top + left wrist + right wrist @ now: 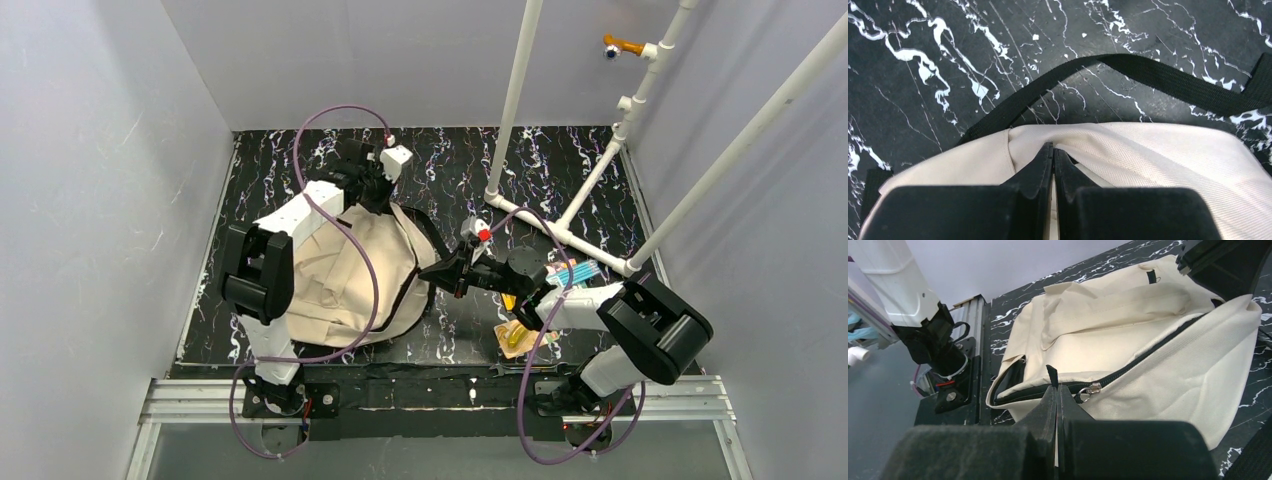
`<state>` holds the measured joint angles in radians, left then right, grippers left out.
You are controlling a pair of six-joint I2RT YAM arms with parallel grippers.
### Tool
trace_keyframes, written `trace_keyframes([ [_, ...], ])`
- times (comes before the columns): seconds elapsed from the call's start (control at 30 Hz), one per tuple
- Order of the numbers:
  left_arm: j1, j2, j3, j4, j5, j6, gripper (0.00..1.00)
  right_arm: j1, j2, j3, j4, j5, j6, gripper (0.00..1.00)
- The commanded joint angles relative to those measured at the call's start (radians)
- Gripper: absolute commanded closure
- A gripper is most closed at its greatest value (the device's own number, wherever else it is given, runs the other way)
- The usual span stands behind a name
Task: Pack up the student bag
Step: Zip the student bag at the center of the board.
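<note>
The student bag lies flat on the black marbled bench, left of centre, with both arms at its edges. The left hand is clenched on the beige cloth at the bag's far edge. The fabric puckers into a fold right at its tips. The right hand is also clenched, partway along the zipper line, and a small black tab rises from between its tips, so it appears to be pinching that trim.

Holding two places like this looks meant to keep the mouth taut so it can be spread for loading.

Only the right wrist view shows the metal zipper pull just beside the tips and a gap of dark lining to its left (the rest of the zip looks closed). The left wrist view shows the black strap looping loose on the bench beyond the bag. The overhead view alone takes in the colourful items waiting near the right arm, well apart from the bag.
</note>
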<state>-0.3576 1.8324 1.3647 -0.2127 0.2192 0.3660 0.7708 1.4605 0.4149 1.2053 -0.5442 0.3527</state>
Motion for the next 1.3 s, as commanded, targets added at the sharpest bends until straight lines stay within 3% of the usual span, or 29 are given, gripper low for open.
trace_keyframes([
  [0.0, 0.06, 0.032, 0.174, -0.079, -0.228, -0.075, 1.0, 0.048, 0.031, 0.021, 0.087, -0.107, -0.006, 0.99],
  [0.03, 0.061, 0.029, 0.202, -0.133, -0.221, -0.098, 1.0, 0.044, 0.038, 0.036, 0.084, -0.104, -0.003, 0.99],
  [0.1, 0.061, -0.006, 0.217, -0.206, -0.186, -0.143, 0.84, 0.043, 0.038, 0.065, 0.066, -0.103, -0.021, 0.99],
  [0.2, 0.06, -0.117, 0.157, -0.24, -0.188, -0.267, 0.33, 0.044, 0.04, 0.101, 0.018, -0.121, -0.049, 0.99],
  [0.27, 0.06, -0.195, 0.132, -0.292, -0.18, -0.402, 0.04, 0.044, 0.042, 0.106, 0.011, -0.128, -0.06, 0.99],
  [0.37, 0.059, -0.275, 0.083, -0.357, -0.062, -0.598, 0.02, 0.044, 0.047, 0.121, -0.025, -0.127, -0.074, 0.99],
  [0.57, -0.011, -0.362, -0.09, -0.271, 0.089, -0.794, 0.15, 0.044, 0.024, 0.126, -0.067, -0.118, -0.092, 0.99],
  [0.67, -0.087, -0.338, -0.1, -0.262, 0.108, -0.767, 0.18, 0.044, 0.013, 0.129, -0.086, -0.114, -0.101, 0.99],
  [0.83, -0.167, -0.279, -0.099, -0.282, 0.082, -0.739, 0.12, 0.044, -0.003, 0.133, -0.11, -0.117, -0.121, 0.99],
  [0.93, -0.2, -0.242, -0.095, -0.286, 0.041, -0.725, 0.15, 0.044, -0.009, 0.132, -0.119, -0.118, -0.13, 0.99],
  [1.13, -0.218, -0.117, -0.006, -0.354, 0.042, -0.682, 0.7, 0.044, -0.007, 0.14, -0.151, -0.118, -0.169, 0.99],
  [1.2, -0.218, -0.085, 0.036, -0.389, 0.013, -0.654, 0.96, 0.044, -0.012, 0.148, -0.167, -0.115, -0.183, 0.99],
  [1.27, -0.216, -0.065, 0.079, -0.413, -0.053, -0.643, 1.0, 0.046, -0.012, 0.162, -0.183, -0.122, -0.197, 0.99],
])
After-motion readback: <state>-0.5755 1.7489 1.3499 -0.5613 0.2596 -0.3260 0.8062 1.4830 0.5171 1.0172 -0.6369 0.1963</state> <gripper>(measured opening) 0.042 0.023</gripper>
